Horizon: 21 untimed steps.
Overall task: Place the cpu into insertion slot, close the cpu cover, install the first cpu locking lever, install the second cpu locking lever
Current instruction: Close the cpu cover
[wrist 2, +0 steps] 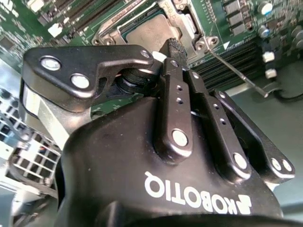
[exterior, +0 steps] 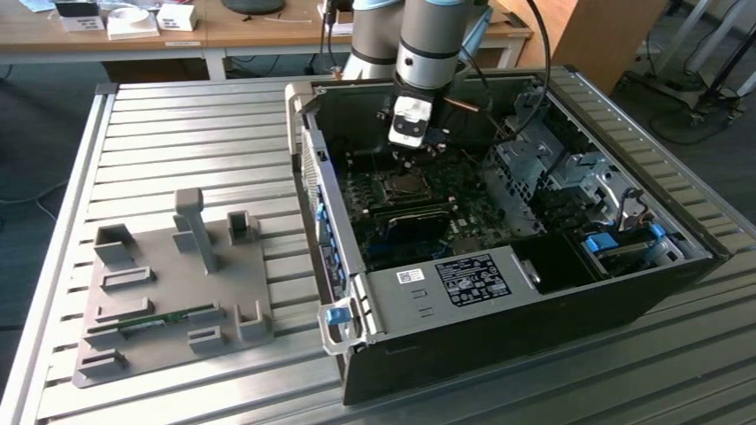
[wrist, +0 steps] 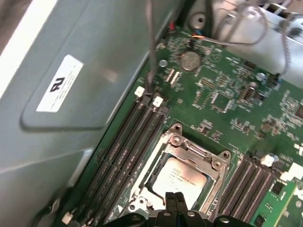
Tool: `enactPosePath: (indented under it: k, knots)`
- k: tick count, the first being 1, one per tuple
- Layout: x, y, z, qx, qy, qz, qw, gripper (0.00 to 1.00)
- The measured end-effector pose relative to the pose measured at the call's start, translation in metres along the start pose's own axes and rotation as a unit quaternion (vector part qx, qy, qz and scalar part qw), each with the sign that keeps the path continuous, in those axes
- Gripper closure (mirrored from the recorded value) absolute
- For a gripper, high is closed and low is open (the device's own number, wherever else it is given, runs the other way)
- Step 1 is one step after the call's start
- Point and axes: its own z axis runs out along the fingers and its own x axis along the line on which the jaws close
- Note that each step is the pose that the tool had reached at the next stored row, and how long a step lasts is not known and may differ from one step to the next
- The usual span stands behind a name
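Your hand (wrist: 175, 196), fingers pressed together, sits at the cpu (wrist: 182, 177), framed by the lowered cpu cover (wrist: 199, 151).

A: Supporting surface?
B: A silver-grey ribbed metal table (exterior: 177, 133), its ribs running in parallel across the whole top.
A: Items resting directly on it?
B: Two. A black open-sided computer tower case (exterior: 532, 332) lies on its side toward the exterior view's right. A flat grey plastic fixture plate (exterior: 165, 292), with upright posts and slots, lies just beside it toward the exterior view's left
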Motion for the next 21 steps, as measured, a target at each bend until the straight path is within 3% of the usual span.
enactPosePath:
  k: [3, 6, 11, 16, 21]
  knots:
    - [0.0000, 0.0000, 0.0005, 0.0006, 0.0010, -0.027, 0.9996, 0.89]
    - [0.0000, -0.0001, 0.0011, 0.0012, 0.0021, -0.054, 0.9985, 0.89]
    - [0.0000, -0.0001, 0.0020, 0.0022, 0.0038, -0.100, 0.9950, 0.89]
    - [-0.0001, -0.0001, 0.0029, 0.0032, 0.0056, -0.145, 0.9895, 0.89]
    - [-0.0001, -0.0002, 0.0037, 0.0042, 0.0073, -0.190, 0.9818, 0.89]
